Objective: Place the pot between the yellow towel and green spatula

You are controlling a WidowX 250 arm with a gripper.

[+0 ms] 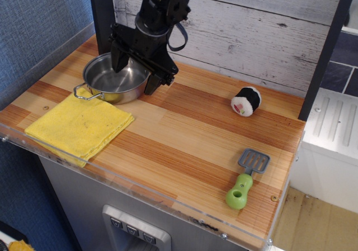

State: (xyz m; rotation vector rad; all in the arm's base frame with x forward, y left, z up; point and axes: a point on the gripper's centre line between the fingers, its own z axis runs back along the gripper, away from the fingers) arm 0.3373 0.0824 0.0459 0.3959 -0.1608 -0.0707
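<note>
The shiny steel pot (112, 80) sits at the back left of the wooden counter, its front handle overlapping the far corner of the yellow towel (78, 124). My gripper (135, 75) is open above the pot's right rim, one finger over the pot's inside and the other outside to its right. The green spatula (246, 179), lime handle and grey slotted blade, lies near the front right edge, far from the gripper.
A toy sushi roll (246, 101) lies at the back right. A dark post (103, 16) stands behind the pot against the plank wall. A clear plastic lip (140, 188) runs along the counter's front edge.
</note>
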